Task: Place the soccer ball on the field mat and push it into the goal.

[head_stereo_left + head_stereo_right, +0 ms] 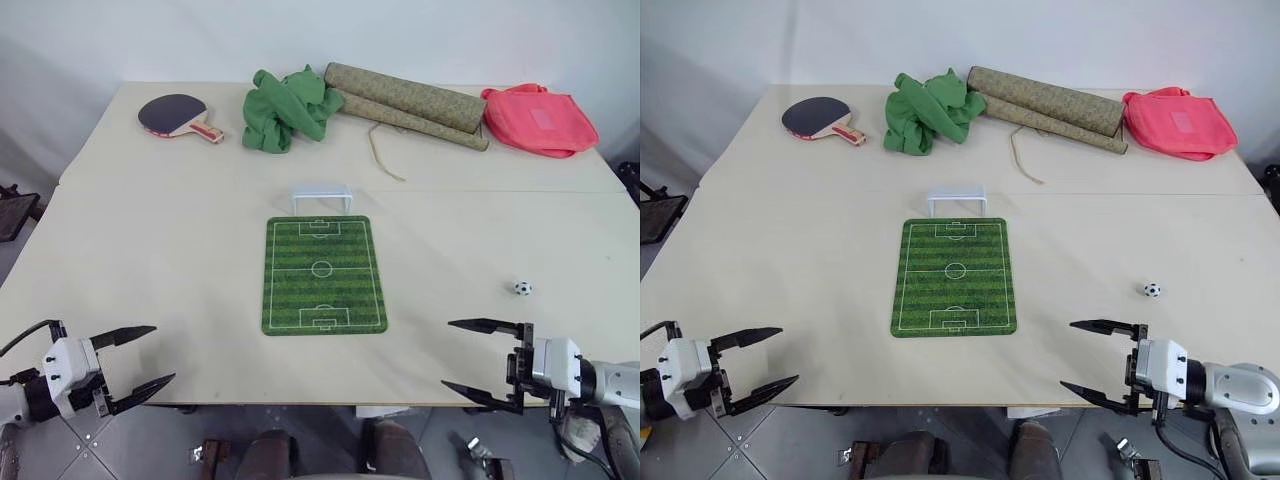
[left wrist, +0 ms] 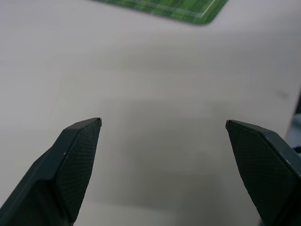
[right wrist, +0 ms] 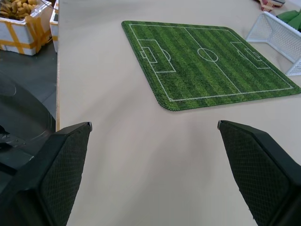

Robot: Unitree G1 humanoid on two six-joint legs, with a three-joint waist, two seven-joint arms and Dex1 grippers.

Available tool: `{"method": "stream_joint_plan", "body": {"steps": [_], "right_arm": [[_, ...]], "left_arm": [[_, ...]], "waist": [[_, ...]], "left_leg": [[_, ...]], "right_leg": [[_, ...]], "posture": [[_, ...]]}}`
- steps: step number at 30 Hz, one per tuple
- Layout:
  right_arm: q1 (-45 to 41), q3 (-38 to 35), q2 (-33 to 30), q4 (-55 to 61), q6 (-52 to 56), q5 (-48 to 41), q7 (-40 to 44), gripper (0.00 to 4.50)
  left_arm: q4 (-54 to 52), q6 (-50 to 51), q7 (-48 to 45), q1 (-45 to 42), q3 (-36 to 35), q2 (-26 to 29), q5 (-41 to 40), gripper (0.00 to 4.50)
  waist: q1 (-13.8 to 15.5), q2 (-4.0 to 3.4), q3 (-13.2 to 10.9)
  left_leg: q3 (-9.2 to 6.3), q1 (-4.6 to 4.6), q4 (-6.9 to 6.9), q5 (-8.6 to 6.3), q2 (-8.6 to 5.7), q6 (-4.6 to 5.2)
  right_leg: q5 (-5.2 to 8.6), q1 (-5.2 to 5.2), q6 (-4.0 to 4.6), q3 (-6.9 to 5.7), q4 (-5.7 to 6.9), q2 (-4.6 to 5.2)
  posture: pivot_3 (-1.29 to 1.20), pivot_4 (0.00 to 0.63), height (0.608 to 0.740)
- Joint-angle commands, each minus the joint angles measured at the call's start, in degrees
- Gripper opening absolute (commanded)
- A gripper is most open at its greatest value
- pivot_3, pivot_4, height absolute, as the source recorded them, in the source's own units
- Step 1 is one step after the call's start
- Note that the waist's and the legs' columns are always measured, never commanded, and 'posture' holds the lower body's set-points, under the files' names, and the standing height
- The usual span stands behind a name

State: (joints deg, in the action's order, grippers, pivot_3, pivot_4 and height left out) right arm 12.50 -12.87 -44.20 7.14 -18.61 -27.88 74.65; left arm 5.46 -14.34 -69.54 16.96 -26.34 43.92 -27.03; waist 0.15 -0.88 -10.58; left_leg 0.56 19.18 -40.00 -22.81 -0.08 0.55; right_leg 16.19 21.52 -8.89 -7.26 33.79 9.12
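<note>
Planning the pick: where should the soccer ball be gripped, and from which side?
Probably straight from above, closing on the widest part of the soccer ball. It is a tiny sphere lying free on the bare table, right of the field mat, nothing crowding it. The open right tool is nearest.

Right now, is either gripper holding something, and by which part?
Nothing is held. The left gripper and right gripper are both open and empty; the ball lies on the table.

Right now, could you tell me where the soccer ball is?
The soccer ball lies on the bare table, right of the field mat and just beyond the open right gripper.
</note>
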Motion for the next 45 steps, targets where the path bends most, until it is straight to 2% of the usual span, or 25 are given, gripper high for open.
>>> {"method": "stream_joint_plan", "body": {"steps": [1,6,8,13,17,22,27,31,36,41,45], "right_arm": [[0.41,-2.07,-0.01,1.54,1.81,-2.11,-1.42,4.48],[3.45,-11.96,2.79,7.46,11.06,-8.16,-14.58,4.48],[6.01,-16.12,4.4,8.6,12.61,-9.25,-17.84,4.48],[12.03,-23.1,8.21,9.96,14.04,-9.74,-22.56,4.48],[13.92,-26.15,9.67,4.56,14.46,-8.16,-23.94,4.48],[12.12,-25.12,8.21,0.78,14.92,-5.65,-23.67,4.48],[1.66,-20.86,0.28,-3.17,28.6,-2.52,-30.26,4.48],[-6.66,-16.6,-2.91,-8.9,34.14,-1.15,-30.41,4.48],[-15.95,-10.95,-3.68,-19.06,33.52,3.72,-29.61,4.48],[-20.65,-8.7,-2.87,-25.96,30.25,6.58,-28.36,4.48],[-20.74,-7.86,-1.64,-26.32,28.75,6.57,-26.86,3.6]], "left_arm": [[-2.31,2.74,-0.18,-0.79,-0.62,0.95,-2.35,4.5],[-11.4,21.87,-2.78,-6.5,0.47,3.4,-17.76,4.5],[-13.77,26.2,-3.63,-9.36,1.61,3.34,-21.56,4.5],[-18.85,30.18,-2.38,-17.03,7.22,0.97,-22.67,4.5],[-20.25,30.97,0.52,-23.74,10.76,-2.01,-21.0,4.5],[-19.85,31.52,0.43,-25.23,11.57,-2.39,-20.02,4.5],[-19.04,31.27,0.15,-25.01,10.43,-1.94,-19.02,4.5],[-19.27,31.45,0.53,-25.01,10.53,-2.18,-18.8,4.5],[-20.19,31.86,1.07,-24.67,10.83,-2.45,-18.69,4.5],[-20.87,32.27,1.45,-24.45,10.51,-2.1,-18.91,4.5],[-20.69,32.32,1.6,-24.39,9.71,-1.67,-18.73,4.5]], "waist": [[0.03,0.0,0.0],[0.9,-0.01,-0.05],[1.11,-0.01,-0.05],[1.3,-0.08,-0.08],[0.94,-0.07,-0.08],[-0.19,-0.11,-0.1],[-0.7,-0.15,-0.12],[-0.08,-0.15,-0.12],[0.35,-0.15,-0.12],[0.4,-0.16,-0.12],[0.22,-0.15,-0.12]], "left_leg": [[0.0,0.0,0.0,0.0,0.0,0.0],[-0.13,0.02,-0.05,0.0,0.12,0.0],[-0.13,0.0,-0.04,0.0,0.11,-0.01],[-0.04,0.03,0.02,-0.03,-0.07,-0.02],[0.1,-0.04,-0.03,-0.03,0.01,-0.02],[0.27,-0.14,0.0,-0.06,0.19,-0.1],[0.5,-0.2,-0.09,-0.06,0.18,-0.07],[0.5,-0.22,-0.09,-0.05,0.27,-0.11],[0.71,0.03,-0.08,-0.05,0.23,-0.12],[0.74,0.05,-0.06,-0.05,0.22,-0.11],[0.74,0.05,-0.06,-0.05,0.23,-0.11]], "right_leg": [[0.0,0.0,0.0,-0.01,0.0,0.0],[0.0,0.0,0.0,0.04,0.02,0.02],[0.0,0.0,0.0,0.08,0.03,0.03],[0.01,0.0,0.01,0.07,0.0,-0.06],[-0.01,0.0,-0.02,0.35,0.0,-0.24],[0.0,0.05,0.0,0.56,0.02,-0.46],[-0.03,0.07,-0.01,0.92,0.02,-0.45],[-0.02,0.12,0.03,0.83,0.09,-0.54],[-0.01,0.24,0.03,0.64,0.01,-0.52],[-0.02,0.24,0.02,0.62,-0.02,-0.52],[-0.02,0.24,0.02,0.62,-0.02,-0.52]], "posture": [[0.0,0.15,0.74],[0.0,0.15,0.74],[0.0,0.15,0.74],[0.0,0.15,0.74],[0.0,0.15,0.74],[0.0,0.15,0.74],[0.0,0.15,0.74],[0.0,0.15,0.74],[0.0,0.15,0.74],[0.0,0.15,0.74],[0.0,0.15,0.74]]}}
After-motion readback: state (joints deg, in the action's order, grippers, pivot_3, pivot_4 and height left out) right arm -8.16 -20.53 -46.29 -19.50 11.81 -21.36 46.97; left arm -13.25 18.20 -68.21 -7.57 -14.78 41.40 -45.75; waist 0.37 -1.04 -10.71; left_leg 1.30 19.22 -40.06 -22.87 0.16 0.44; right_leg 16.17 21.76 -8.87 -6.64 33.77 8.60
